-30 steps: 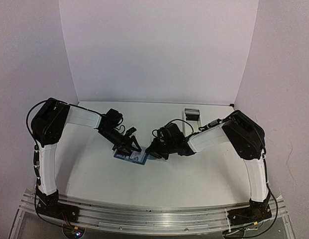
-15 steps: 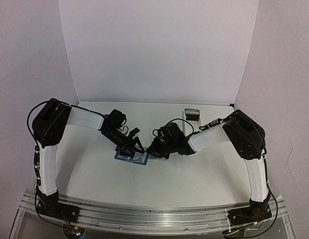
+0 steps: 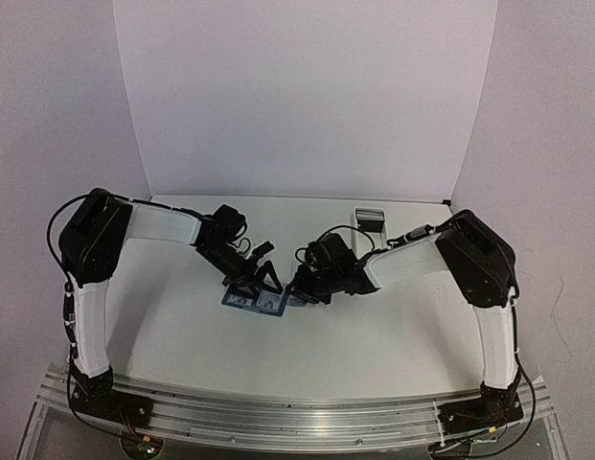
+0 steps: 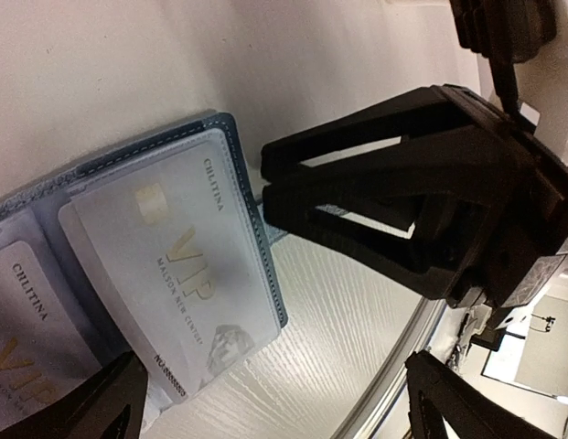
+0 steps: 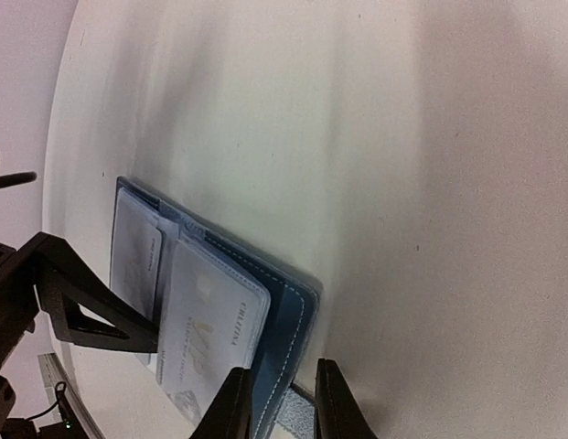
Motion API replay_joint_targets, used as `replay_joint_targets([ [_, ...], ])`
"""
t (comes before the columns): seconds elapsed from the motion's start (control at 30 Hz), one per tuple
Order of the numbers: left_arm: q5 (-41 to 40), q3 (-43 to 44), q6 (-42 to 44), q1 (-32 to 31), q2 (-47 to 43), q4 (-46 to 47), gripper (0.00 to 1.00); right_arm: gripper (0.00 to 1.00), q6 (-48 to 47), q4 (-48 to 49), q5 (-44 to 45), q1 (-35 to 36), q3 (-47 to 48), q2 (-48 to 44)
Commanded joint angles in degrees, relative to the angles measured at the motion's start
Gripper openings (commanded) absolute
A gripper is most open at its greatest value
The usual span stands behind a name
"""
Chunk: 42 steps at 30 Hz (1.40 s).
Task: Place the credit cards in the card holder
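Right wrist, unlike overhead, shows right hand [image 5: 281, 389] part open at the card holder's edge.

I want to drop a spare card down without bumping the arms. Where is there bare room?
Bare table runs along the near side, between the card holder and the arm bases, and along the back wall left of the small white tray. The middle is crowded: the open left fingers and the right fingers, part open at the holder's edge, meet there.

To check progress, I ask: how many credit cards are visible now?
2. One card lies on the card holder panel beside the right gripper; the other card is on the adjoining panel, partly cut off. More may be hidden underneath.
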Motion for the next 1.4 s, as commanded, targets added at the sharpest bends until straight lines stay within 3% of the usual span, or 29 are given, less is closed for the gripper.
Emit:
replay_joint_targets([
  [0.0, -2.69, 1.03, 5.28, -0.07, -6.23, -4.09, 0.99, 0.23, -4.95, -5.88, 4.18, -0.10, 4.06, -5.59],
  [0.3, -3.92, -2.05, 3.98, 1.53, -12.16, 0.77, 0.98, 0.32, -2.64, -7.77, 3.28, -0.21, 6.35, -8.39],
  [0.47, -11.81, -7.93, -0.15, 7.65, -14.12, 3.82, 0.81, 0.34, 5.18, -8.70, -1.52, 0.05, 6.53, -5.35],
  [0.63, -13.25, -12.40, -0.87, 9.45, -13.07, 6.00, 0.82, 0.47, 6.38, -9.60, -3.36, 0.71, 9.24, -1.61],
  [0.87, -11.74, -16.18, -3.64, 9.59, -11.38, 11.77, 0.74, 0.41, 7.25, -9.60, -4.46, 0.90, 11.41, 1.29],
  [1.03, -11.66, -17.56, -4.75, 9.56, -10.54, 12.94, 0.68, 0.46, 8.05, -12.77, -1.52, 0.92, 10.61, 1.12],
  [1.37, -10.73, -19.11, -6.03, 9.52, -10.44, 14.90, 0.66, 0.46, 8.34, -12.69, -4.87, 1.10, 12.62, 4.87],
])
